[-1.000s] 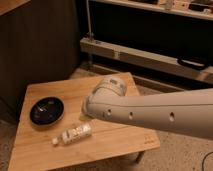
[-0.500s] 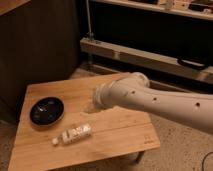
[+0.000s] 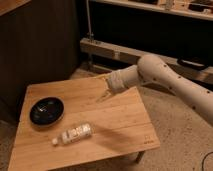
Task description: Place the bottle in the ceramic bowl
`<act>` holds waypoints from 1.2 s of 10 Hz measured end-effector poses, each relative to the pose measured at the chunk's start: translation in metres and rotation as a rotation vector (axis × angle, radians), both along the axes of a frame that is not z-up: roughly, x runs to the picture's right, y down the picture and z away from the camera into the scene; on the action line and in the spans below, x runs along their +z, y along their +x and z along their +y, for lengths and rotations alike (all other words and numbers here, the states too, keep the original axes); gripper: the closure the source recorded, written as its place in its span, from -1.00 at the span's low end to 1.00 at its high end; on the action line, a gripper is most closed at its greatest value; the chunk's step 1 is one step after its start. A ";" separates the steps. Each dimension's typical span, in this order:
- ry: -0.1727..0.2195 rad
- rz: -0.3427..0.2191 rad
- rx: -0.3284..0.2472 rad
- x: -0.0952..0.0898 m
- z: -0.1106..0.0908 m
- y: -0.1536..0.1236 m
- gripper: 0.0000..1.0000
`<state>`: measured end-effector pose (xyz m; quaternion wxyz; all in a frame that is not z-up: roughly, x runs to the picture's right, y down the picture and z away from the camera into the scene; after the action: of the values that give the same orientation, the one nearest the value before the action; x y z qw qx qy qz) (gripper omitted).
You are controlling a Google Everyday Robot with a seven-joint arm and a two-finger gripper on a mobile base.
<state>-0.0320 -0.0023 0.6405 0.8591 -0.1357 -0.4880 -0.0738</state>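
Bottle (image 3: 76,133) lies flat on the desk (image 3: 127,125) near the ceramic bowl (image 3: 46,110), ungrasped; gripper (image 3: 106,93) hangs above the desk's far edge, well apart, jaw opening indeterminable; recommend descending with jaws straddling the bottle's mid-body crosswise.

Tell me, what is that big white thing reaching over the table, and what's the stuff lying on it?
That is a robot's arm, white with dark dots. Its gripper, the hand at the tip, hangs above the far side of the wooden table. One camera looks down on it all. On the table a small clear bottle lies on its side beside a dark ceramic bowl. The gripper is away from both, so the bottle is not held.
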 end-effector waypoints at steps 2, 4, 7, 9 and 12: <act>-0.005 -0.067 -0.042 0.000 -0.001 0.005 -0.30; -0.012 -0.075 -0.053 0.000 -0.002 0.004 -0.30; -0.173 0.091 -0.180 0.017 0.013 -0.011 -0.30; -0.288 0.175 -0.288 0.037 0.037 -0.021 -0.30; -0.378 0.199 -0.326 0.052 0.077 -0.020 -0.30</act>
<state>-0.0518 0.0745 0.6929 0.8390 -0.3772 -0.3780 -0.1047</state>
